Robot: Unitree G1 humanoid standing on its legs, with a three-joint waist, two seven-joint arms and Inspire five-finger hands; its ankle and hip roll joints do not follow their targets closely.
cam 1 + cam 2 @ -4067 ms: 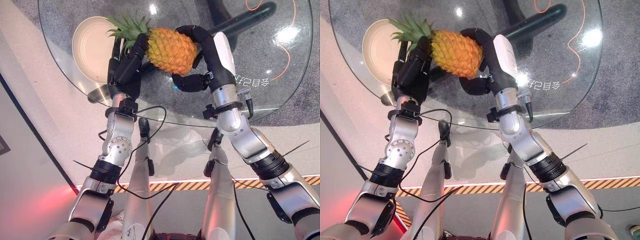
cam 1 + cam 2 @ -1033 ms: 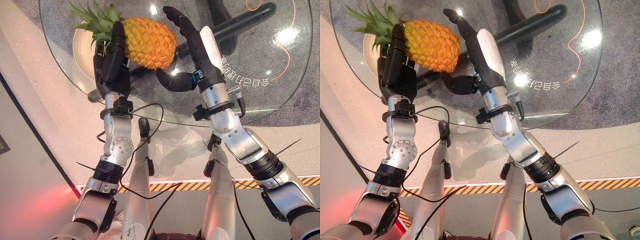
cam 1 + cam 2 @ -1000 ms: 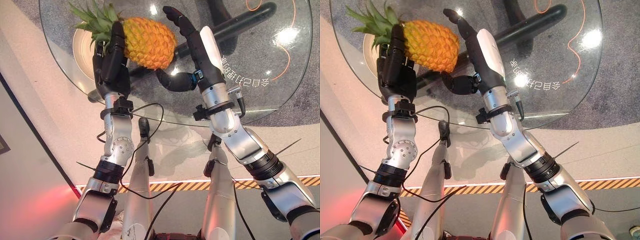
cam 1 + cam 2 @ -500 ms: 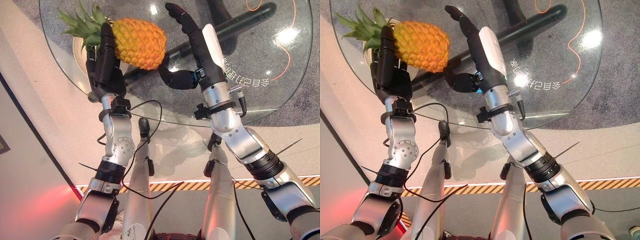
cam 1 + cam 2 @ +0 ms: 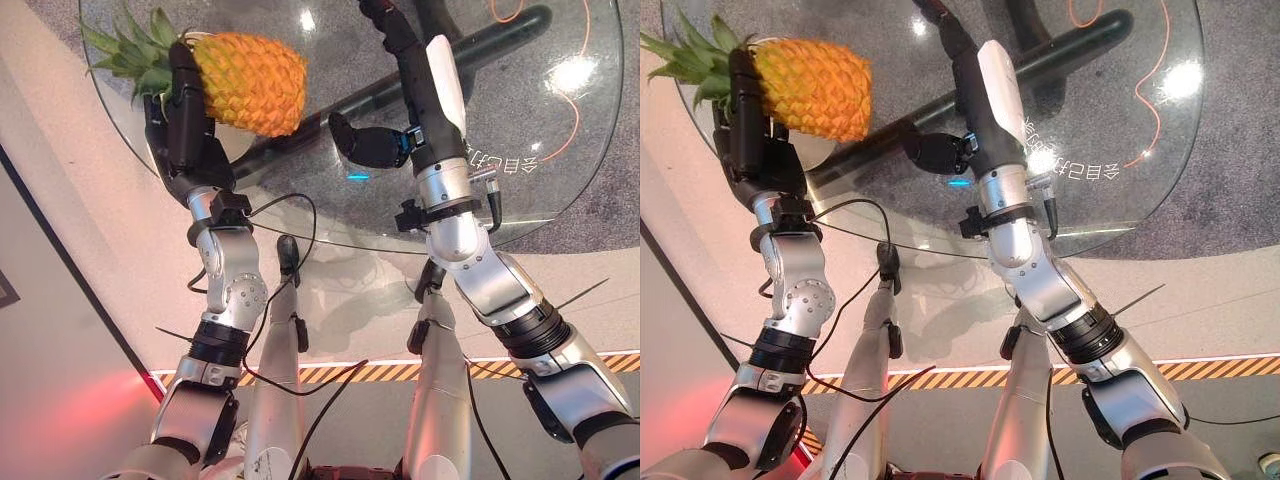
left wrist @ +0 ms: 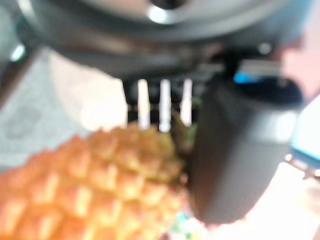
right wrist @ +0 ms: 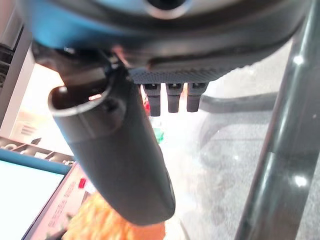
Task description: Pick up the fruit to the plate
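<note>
Round and glass-topped, the table (image 5: 560, 150) stands on grey carpet, its dark base bars showing through the pane. At its far left rim sits a cream plate (image 5: 810, 150), mostly covered by the pineapple (image 5: 248, 82). The left hand (image 5: 185, 125) holds the fruit raised, fingers wrapped round it near the green crown, seemingly above the plate, though contact between them cannot be judged. The right hand (image 5: 405, 60) is apart from the fruit, over the table's middle, fingers stretched out straight and thumb spread, gripping nothing.
</note>
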